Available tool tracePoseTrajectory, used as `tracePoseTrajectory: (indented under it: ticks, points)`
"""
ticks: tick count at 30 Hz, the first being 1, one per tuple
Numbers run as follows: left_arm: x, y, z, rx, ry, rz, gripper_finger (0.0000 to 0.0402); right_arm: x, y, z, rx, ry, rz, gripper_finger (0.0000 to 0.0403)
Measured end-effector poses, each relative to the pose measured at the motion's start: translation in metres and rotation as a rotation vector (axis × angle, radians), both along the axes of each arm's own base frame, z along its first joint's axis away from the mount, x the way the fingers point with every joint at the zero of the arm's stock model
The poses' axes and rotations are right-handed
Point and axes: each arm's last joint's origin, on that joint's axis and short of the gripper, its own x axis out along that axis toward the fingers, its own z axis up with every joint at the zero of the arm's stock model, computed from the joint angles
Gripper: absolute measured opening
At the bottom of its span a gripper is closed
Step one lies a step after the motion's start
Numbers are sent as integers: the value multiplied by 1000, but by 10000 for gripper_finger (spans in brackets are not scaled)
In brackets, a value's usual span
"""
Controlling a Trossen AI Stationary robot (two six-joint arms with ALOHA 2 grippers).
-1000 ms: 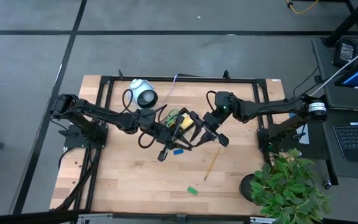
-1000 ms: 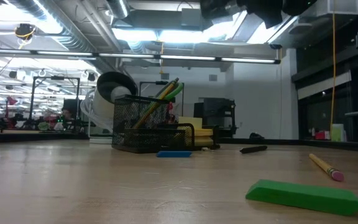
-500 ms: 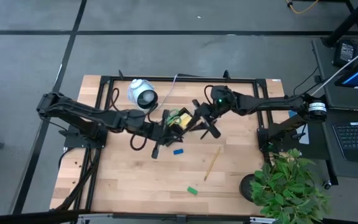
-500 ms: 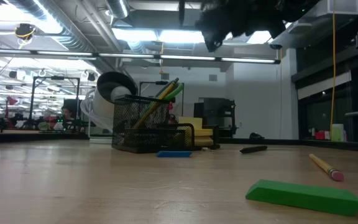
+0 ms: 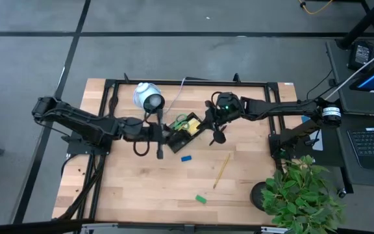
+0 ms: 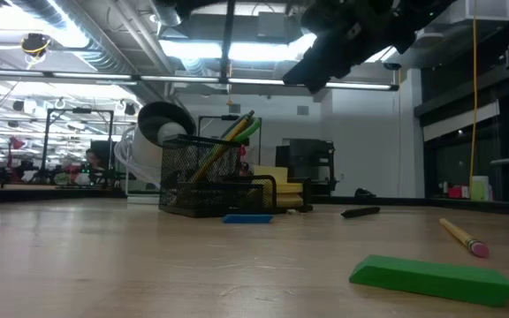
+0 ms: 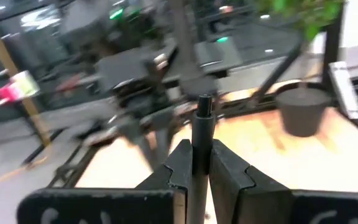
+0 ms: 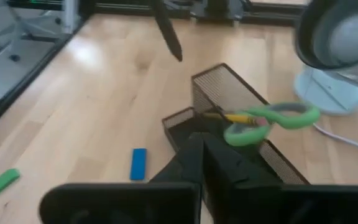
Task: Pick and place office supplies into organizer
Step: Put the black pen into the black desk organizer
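Jaws pressed on a slim black pen (image 7: pixel 197 134), the left gripper (image 5: pixel 160 133) hung above the table just left of the organizer (image 5: pixel 188 130); the right gripper (image 5: pixel 217 130), its jaws pressed together on nothing visible, hovered just right of it. The organizer, a black wire-mesh tray, stood near the middle of the wooden table (image 5: pixel 135 188) with the green-handled scissors (image 8: pixel 271 121) and a pencil (image 6: pixel 224 141) poking out of one compartment and the yellow sticky-note pad (image 5: pixel 192 129) in another; the arms hid part of it from above. A small blue block (image 5: pixel 186 157) lay flat just in front of the organizer. A wooden pencil (image 5: pixel 222 169) and a small green block (image 5: pixel 201 199) lay well apart nearer the front edge. A white round device (image 5: pixel 147 97) stood behind the organizer. No writing could be read.
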Motion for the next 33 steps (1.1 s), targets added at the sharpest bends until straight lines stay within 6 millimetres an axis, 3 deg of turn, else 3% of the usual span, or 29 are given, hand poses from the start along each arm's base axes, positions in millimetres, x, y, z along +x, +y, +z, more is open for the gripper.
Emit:
tracePoseTrajectory:
  ticks: [9,20,33]
  points:
    - [-17,13,-23,-74,-50,234,27,1,3,0,-25,17,-102,6]
    - [-30,32,-61,-232,-132,305,27,3,9,0,-10,8,-91,5]
    - [-14,27,-94,-286,-61,354,27,3,9,0,-12,7,-90,7]
